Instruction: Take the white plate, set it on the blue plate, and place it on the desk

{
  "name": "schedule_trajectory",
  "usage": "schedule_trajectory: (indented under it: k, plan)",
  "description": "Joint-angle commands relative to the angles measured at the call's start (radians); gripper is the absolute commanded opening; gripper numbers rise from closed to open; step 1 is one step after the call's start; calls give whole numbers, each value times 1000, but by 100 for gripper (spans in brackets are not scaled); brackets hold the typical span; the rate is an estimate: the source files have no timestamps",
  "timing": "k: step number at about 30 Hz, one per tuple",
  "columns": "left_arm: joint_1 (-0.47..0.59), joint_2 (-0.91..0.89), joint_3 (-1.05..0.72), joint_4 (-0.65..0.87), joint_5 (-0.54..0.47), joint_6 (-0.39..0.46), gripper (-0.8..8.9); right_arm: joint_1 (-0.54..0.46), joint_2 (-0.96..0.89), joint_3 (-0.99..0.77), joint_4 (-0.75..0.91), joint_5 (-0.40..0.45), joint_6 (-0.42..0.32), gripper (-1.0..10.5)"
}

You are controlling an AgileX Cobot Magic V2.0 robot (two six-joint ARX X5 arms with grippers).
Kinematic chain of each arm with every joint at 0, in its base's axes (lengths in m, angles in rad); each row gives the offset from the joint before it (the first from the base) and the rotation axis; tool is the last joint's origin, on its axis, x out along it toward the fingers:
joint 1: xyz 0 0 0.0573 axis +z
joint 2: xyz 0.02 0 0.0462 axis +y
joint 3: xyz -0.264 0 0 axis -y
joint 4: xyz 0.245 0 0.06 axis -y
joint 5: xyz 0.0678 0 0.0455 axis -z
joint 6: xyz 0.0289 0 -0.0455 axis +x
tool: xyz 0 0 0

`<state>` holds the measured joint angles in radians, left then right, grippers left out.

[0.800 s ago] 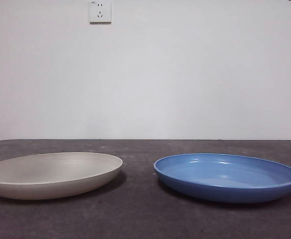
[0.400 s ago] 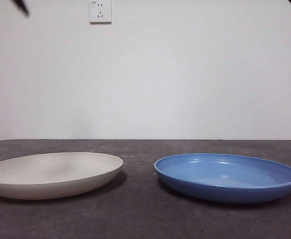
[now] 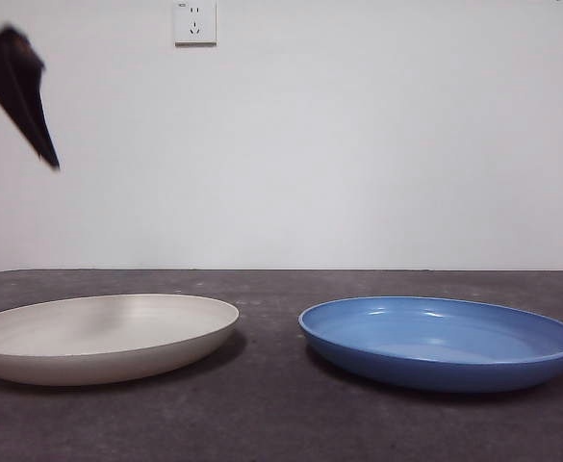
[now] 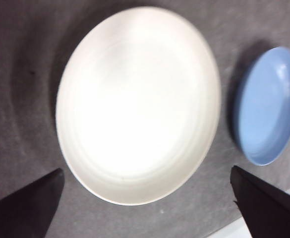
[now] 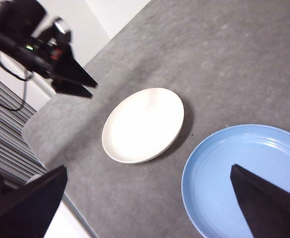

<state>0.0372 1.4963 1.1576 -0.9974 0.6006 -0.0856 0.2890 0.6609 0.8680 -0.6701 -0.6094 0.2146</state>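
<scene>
The white plate [image 3: 98, 337] lies on the dark grey desk [image 3: 262, 423] at the left; the blue plate [image 3: 440, 342] lies to its right, a gap between them. My left gripper [image 4: 146, 170] is open and empty, high above the white plate [image 4: 137, 101]; the blue plate [image 4: 271, 106] is off to one side. One of its black jaws shows as a tip at the front view's top left [image 3: 21, 96]. My right gripper [image 5: 148, 168] is open and empty, high up on the blue plate's side.
A white wall with a socket [image 3: 193, 21] stands behind the desk. The right wrist view shows the left arm [image 5: 50, 59] above the desk's corner and the desk's edge [image 5: 60, 168] near the white plate.
The left gripper's black tip has come down into the front view's top left, larger and lower than before. The plates have not moved.
</scene>
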Motion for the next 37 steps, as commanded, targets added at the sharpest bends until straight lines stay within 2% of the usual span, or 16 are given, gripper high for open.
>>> schedule_trajectory:
  k: [1, 11, 20, 25, 27, 32, 37]
  plan:
    - [2, 80, 19, 11, -1, 38, 634, 5, 4, 17, 16, -4, 1, 579]
    - [1, 259, 19, 95, -2, 40, 622, 5, 4, 17, 19, -3, 2, 579]
    - [-7, 321, 19, 134, -2, 29, 607, 4, 4, 17, 19, 8, 2, 579]
    - [-7, 345, 19, 143, -2, 21, 512, 3, 4, 17, 19, 8, 6, 579]
    - [-7, 351, 19, 146, -2, 18, 441, 3, 4, 17, 19, 8, 10, 579]
    - [-7, 355, 19, 153, -2, 17, 188, 3, 4, 17, 19, 8, 14, 578]
    - [-7, 356, 19, 162, -3, 18, 32, 3, 4, 17, 19, 8, 25, 579]
